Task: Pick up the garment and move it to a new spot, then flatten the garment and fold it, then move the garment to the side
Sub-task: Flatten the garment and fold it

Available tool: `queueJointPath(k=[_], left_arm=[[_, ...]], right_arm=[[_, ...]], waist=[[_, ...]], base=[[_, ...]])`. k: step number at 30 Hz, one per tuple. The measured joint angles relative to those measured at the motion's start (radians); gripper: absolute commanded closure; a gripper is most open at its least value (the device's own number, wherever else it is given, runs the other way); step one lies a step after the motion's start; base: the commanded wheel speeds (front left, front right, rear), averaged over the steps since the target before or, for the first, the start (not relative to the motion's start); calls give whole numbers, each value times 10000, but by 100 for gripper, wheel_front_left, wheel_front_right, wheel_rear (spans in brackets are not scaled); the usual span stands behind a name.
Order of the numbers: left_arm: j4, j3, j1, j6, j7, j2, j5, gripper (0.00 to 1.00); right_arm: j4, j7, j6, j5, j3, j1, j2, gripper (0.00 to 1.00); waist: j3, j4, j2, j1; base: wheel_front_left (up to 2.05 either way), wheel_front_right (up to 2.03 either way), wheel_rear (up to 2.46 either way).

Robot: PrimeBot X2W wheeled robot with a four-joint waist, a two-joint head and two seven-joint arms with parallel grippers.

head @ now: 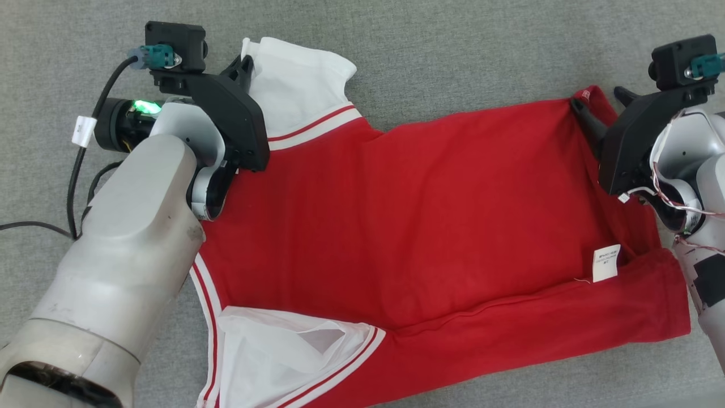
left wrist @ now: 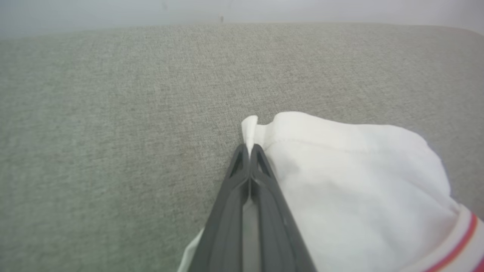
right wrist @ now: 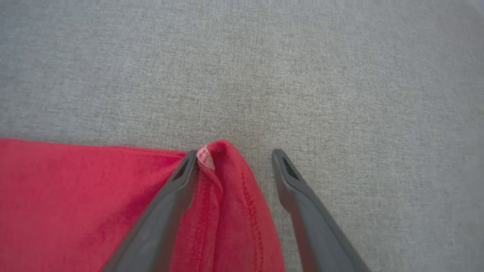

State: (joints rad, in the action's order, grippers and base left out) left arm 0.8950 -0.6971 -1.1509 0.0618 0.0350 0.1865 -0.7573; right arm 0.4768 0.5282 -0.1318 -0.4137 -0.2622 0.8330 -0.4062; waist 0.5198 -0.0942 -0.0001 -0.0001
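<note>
**One corner pinched, one corner waiting**

A big grey cloth top [head: 453, 45] lies under everything. On it the garment [head: 408, 215] is spread out wide, from the left side to the right side. It is red, with white sleeves and thin stripes. It lies mostly flat, with a long fold along its near edge.

The left gripper [left wrist: 249, 149] is at the far left. Its two dark fingers are pressed together, and they pinch the far edge of the white sleeve [head: 294, 85].

The right gripper [right wrist: 234, 155] is at the far right. Its fingers are spread apart. One finger lies on the red corner [right wrist: 221, 151] and the other rests on the grey top just beside it. Nothing is held there yet.

A small white tag [head: 606, 262] sticks out near the right end of the garment.

This looks like the flatten and fold step. The next move probably needs the right fingers to close on the red corner. Then both arms can pull or lift together, so the cloth does not bunch up on one side
</note>
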Motion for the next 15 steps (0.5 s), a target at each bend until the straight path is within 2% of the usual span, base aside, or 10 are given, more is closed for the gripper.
queueJointPath(k=[2,3,9,15], left_arm=[[17,-15,-40,-10,-6,-40,-10,100],[33,-21,-52,-21,-29,-58,-10,100],[199,-52,-76,-94,-180,-104,-29,100],[219,54,24,-56,-922,-105,-104,100]], right_arm=[[128,-4,0,-13,-153,159,-33,79],[190,-27,0,-44,-198,213,-35,100],[364,-433,-2,-75,-412,244,-65,100],[445,-1160,-2,-73,-384,49,-146,100]], waist=[[37,44,0,0],[52,62,0,0],[-8,83,0,0],[-217,97,1,1]], base=[[0,0,0],[0,0,0],[0,0,0],[0,0,0]])
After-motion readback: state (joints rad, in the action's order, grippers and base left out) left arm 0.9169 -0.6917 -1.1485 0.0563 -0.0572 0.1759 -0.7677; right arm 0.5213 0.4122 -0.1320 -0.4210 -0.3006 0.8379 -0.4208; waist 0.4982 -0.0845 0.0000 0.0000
